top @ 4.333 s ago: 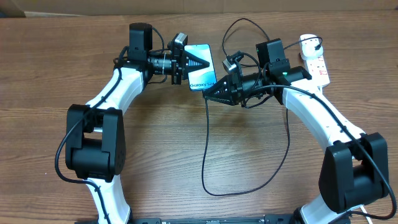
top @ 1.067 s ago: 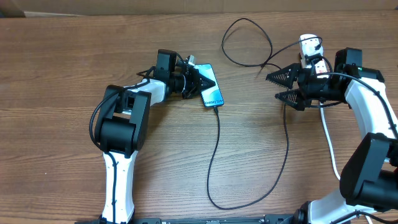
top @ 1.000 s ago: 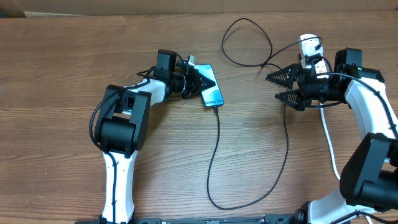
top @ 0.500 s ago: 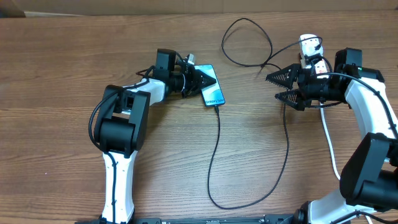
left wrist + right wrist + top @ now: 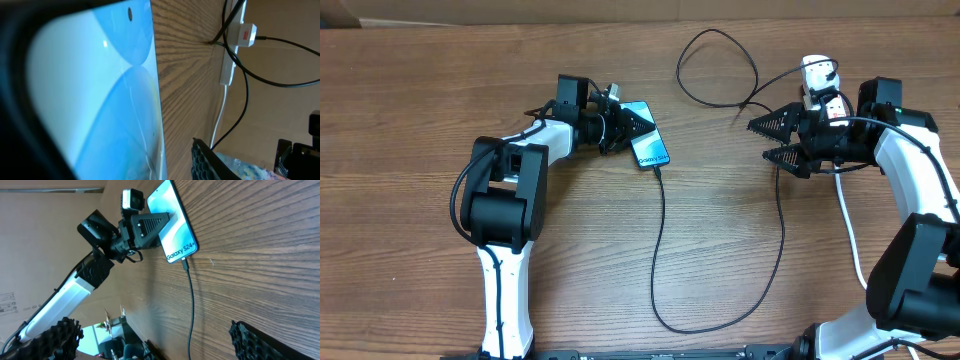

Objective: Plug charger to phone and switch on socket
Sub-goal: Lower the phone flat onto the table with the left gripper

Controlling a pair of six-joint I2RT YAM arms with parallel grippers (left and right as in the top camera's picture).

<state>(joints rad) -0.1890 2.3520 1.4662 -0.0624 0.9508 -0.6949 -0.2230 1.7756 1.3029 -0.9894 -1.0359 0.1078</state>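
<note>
The phone lies flat on the table with its blue screen lit. My left gripper reaches over its top left corner. In the left wrist view the screen fills the left, and one finger stands apart from its edge, so the jaws are open. The charger cable runs from the phone's bottom end in a long loop to the black-and-white plug on the white socket. My right gripper hangs wide open just left of the socket, holding nothing. The right wrist view shows the phone and the cable.
The socket's thick white cord trails toward the front right, under the right arm. More black cable loops behind the phone. A cardboard wall runs along the table's far edge.
My left gripper's jaws have widened and the arm has come down toward the table. The phone has come down with it. The right arm has moved toward the socket.
</note>
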